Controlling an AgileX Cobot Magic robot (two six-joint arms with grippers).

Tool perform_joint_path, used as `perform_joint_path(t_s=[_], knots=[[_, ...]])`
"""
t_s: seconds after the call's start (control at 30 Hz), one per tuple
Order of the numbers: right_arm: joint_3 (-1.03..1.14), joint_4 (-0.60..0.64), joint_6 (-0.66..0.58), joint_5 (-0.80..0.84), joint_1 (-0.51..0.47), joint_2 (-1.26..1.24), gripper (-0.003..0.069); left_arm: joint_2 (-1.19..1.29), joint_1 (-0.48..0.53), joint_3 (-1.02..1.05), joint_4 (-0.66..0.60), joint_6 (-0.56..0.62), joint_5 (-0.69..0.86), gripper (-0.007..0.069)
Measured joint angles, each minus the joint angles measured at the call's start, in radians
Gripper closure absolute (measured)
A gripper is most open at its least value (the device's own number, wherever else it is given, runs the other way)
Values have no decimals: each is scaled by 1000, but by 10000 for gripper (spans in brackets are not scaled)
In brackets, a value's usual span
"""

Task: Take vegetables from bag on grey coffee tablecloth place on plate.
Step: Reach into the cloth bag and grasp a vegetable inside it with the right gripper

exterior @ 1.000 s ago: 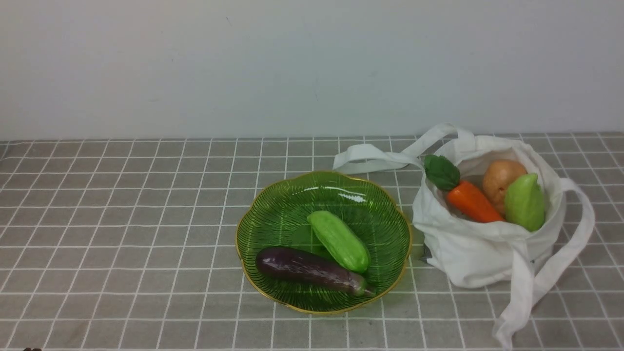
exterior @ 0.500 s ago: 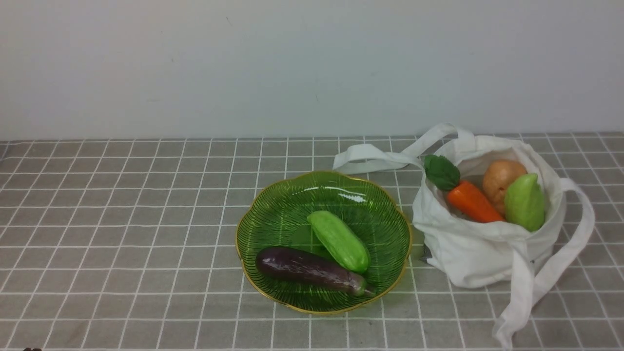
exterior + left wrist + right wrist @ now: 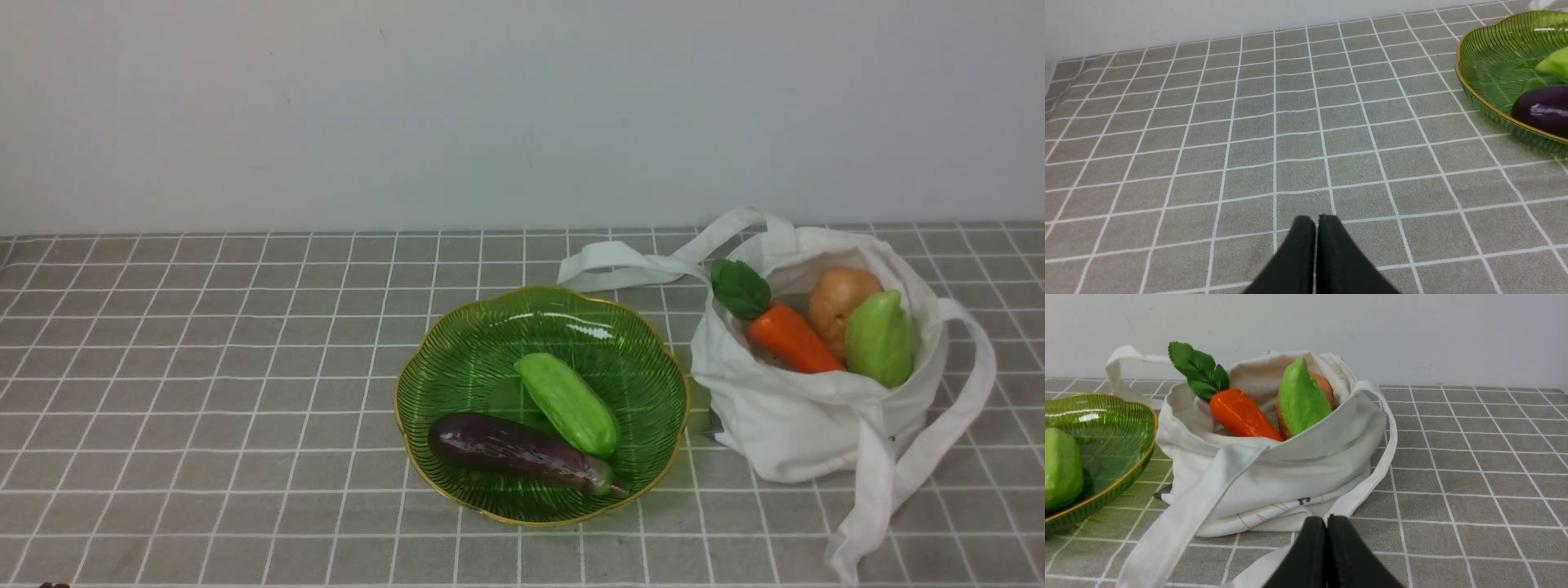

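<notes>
remaining unmoved, left gripper (image 3: 1316, 220) and right gripper (image 3: 1327, 521) stay pressed together, carrot (image 3: 792, 338) still in bag (image 3: 804, 425).

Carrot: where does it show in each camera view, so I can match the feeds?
Front view: the carrot lies in the mouth of the bag, on the right, leafy top toward the plate.
Left wrist view: not in it; only part of the plate shows.
Right wrist view: the carrot lies in the bag's mouth, beside the pale green gourd.
Shared landmark: the green plate, in all three views.
</notes>
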Motion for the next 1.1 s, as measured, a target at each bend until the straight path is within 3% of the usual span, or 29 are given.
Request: perform_joint_path(t_s=[0.33,0.4,0.43,0.47,0.5,0.6,0.67,0.8,0.93,1.07,1.1], knots=[[0,28,22,0,0,0,674,0,0,0,0,0,0,632],[0,131,84,0,0,0,674,0,0,0,0,0,0,632],[1,289,182,-3,0,0,674,0,0,0,0,0,0,632],[1,308,182,-3,0,0,674,0,0,0,0,0,0,632],[3,456,260,-8,0,0,674,0,0,0,0,0,0,632],[2,666,322,-26,0,0,674,0,0,0,0,0,0,632],[2,761,331,-40,0,0,674,0,0,0,0,0,0,632],[2,831,334,-43,0,0,674,0,0,0,0,0,0,632],[-52,850,175,-44,0,0,674,0,0,0,0,0,0,632],[-360,825,-194,-42,0,67,674,0,0,0,0,0,0,632],[-410,821,-227,-33,0,91,674,0,0,0,0,0,0,632]])
